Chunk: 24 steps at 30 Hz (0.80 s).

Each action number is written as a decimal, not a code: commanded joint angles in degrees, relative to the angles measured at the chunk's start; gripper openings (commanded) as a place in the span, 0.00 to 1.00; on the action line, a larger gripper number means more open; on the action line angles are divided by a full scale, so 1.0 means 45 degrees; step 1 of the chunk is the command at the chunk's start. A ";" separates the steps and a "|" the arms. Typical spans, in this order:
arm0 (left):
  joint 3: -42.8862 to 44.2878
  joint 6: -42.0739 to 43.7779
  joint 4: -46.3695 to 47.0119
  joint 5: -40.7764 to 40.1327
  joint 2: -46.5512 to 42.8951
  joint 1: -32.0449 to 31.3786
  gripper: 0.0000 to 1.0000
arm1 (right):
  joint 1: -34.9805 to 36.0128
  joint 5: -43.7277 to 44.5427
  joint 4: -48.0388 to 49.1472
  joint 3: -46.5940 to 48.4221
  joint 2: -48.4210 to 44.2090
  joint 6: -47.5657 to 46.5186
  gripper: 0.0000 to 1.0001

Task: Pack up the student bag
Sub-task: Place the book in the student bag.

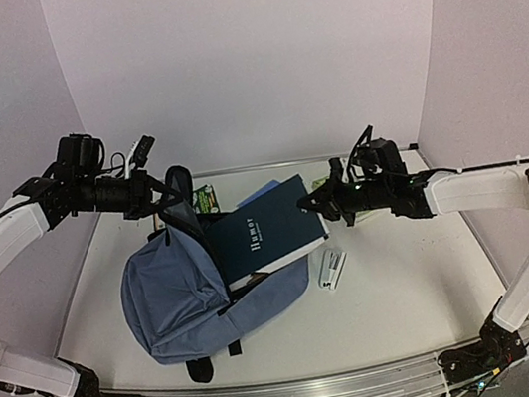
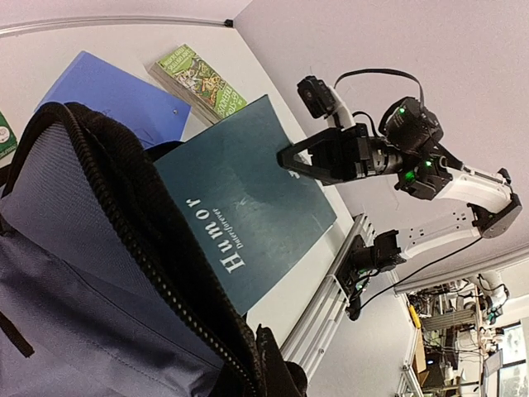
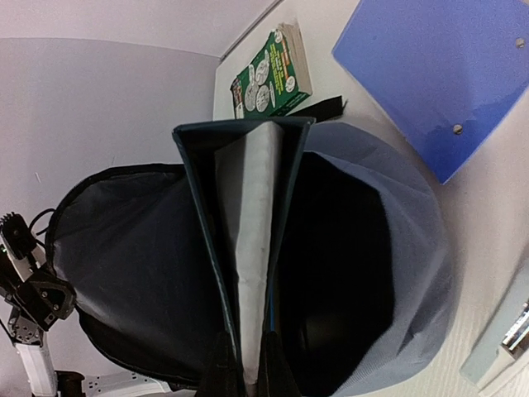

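Note:
The slate-blue student bag (image 1: 175, 298) lies on the table with its black-lined mouth facing right and held open. My left gripper (image 1: 157, 201) is shut on the zipped rim at the top of the mouth and holds it up; in the left wrist view a dark finger (image 2: 277, 364) pinches that rim (image 2: 124, 215). A dark teal book titled "Humor" (image 1: 265, 234) is tilted with its lower end inside the mouth. My right gripper (image 1: 318, 202) is shut on the book's upper edge. In the right wrist view the fingers (image 3: 223, 368) clamp the book (image 3: 252, 231) over the bag's dark inside (image 3: 347, 273).
A flat blue notebook (image 1: 262, 193) and a green booklet (image 1: 206, 200) lie behind the bag near the back wall. A white stapler (image 1: 332, 270) lies right of the bag's lower flap. The white walls stand close on three sides.

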 commanded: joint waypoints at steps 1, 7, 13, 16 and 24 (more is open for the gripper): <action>0.0618 0.0098 0.0973 0.0982 0.0064 0.0017 0.00 | 0.0715 -0.0558 0.2030 0.1366 0.1266 0.0529 0.00; 0.0622 0.0045 0.1443 0.2058 0.0416 0.0013 0.00 | 0.1870 -0.0711 0.2811 0.3166 0.3735 0.0815 0.00; 0.0967 0.0272 0.1301 0.2364 0.0803 0.0001 0.00 | 0.2823 -0.0667 0.2829 0.5346 0.6529 0.0651 0.00; 0.1088 0.0292 0.1293 0.2549 0.1030 0.0004 0.00 | 0.3131 -0.0554 0.2789 0.6014 0.7609 0.0638 0.00; 0.0859 0.0092 0.1575 0.2539 0.1148 -0.0001 0.00 | 0.3310 0.0489 0.1691 0.6189 0.7887 -0.0562 0.22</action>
